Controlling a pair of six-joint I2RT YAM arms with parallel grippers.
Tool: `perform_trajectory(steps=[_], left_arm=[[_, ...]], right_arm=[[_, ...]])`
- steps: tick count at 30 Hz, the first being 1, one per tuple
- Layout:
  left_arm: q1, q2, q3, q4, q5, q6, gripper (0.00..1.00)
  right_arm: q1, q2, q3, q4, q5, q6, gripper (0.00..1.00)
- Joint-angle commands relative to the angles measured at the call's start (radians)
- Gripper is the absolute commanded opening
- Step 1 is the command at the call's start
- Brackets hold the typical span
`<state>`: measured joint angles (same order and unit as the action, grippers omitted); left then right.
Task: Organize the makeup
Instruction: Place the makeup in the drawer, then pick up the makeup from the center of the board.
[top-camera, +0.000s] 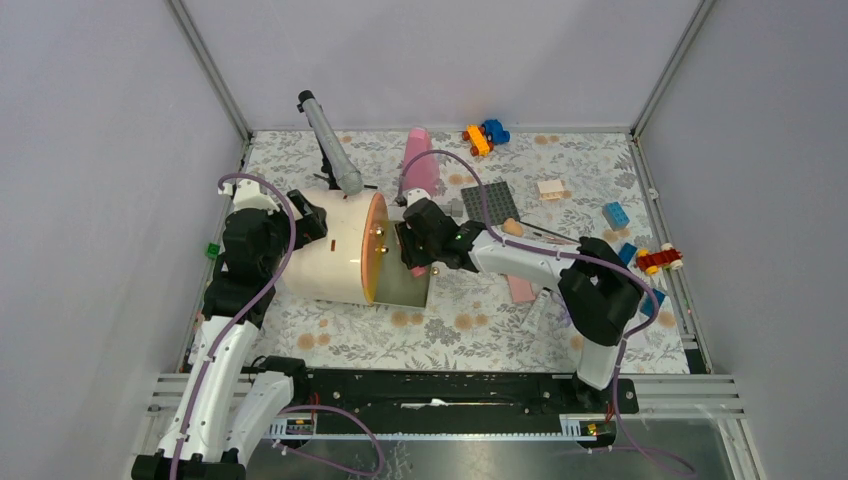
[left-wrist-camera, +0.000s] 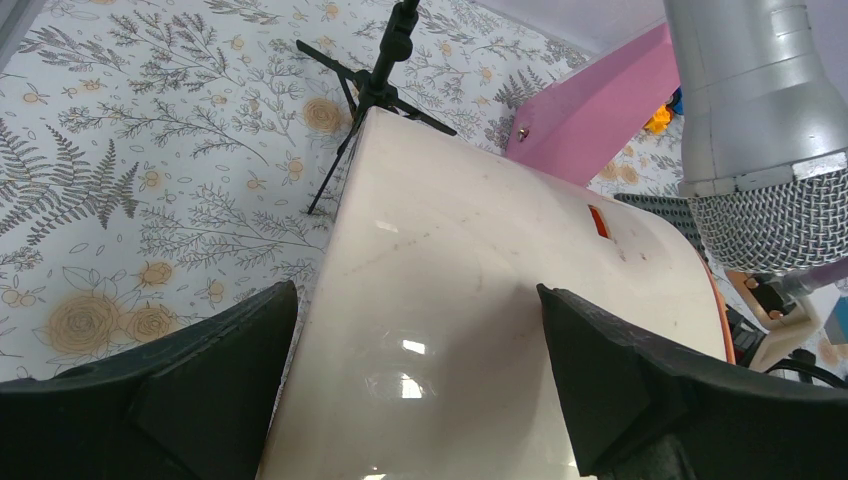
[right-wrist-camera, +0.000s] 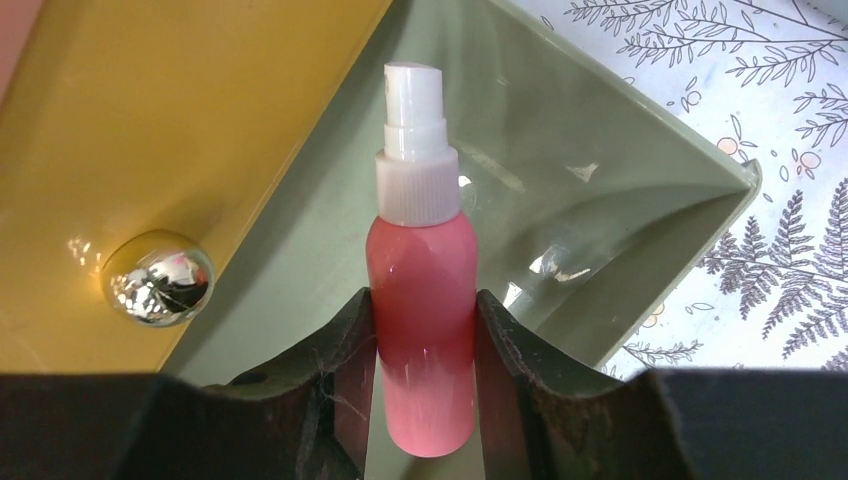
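— Where was the pink spray bottle (right-wrist-camera: 420, 250) held?
— It was clenched in the right jaws, over the grey-green drawer (right-wrist-camera: 600, 230). If released tilted, it could be toppled over the rim. The cream case (left-wrist-camera: 450, 230) was straddled by the left jaws; whether they pressed it could not be told.

From here I see the left gripper (left-wrist-camera: 418, 300), its black fingers (left-wrist-camera: 225, 360) wide apart over a cream round case (left-wrist-camera: 450, 230). Behind the case a black tripod (left-wrist-camera: 375, 85) stands on the flowered cloth (left-wrist-camera: 150, 180). A grey microphone (left-wrist-camera: 760, 130) fills the upper right corner.
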<state>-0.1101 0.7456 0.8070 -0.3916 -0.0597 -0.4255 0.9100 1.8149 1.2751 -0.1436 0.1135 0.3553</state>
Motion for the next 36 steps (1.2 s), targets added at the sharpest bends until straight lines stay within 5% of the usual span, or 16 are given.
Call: perform_trajectory(steps=[1, 10, 19, 29, 36], left_arm=[[-0.008, -0.004, -0.024, -0.081, 0.003, 0.034, 0.99], [-0.008, -0.003, -0.025, -0.081, 0.003, 0.034, 0.99], [-0.008, -0.001, -0.025, -0.081, 0.004, 0.035, 0.99], [-0.008, -0.002, -0.025, -0.081, 0.006, 0.036, 0.99], [-0.008, -0.004, -0.025, -0.080, 0.005, 0.036, 0.99]], right_arm=[[0.009, 0.024, 0.093, -0.048, -0.006, -0.073, 0.08], [0.009, 0.109, 0.203, -0.195, -0.060, -0.087, 0.22], [0.009, 0.052, 0.178, -0.192, -0.017, -0.109, 0.65], [0.009, -0.067, 0.152, -0.192, 0.060, -0.106, 0.68], [0.007, -0.277, 0.056, -0.216, 0.309, -0.035, 0.75]])
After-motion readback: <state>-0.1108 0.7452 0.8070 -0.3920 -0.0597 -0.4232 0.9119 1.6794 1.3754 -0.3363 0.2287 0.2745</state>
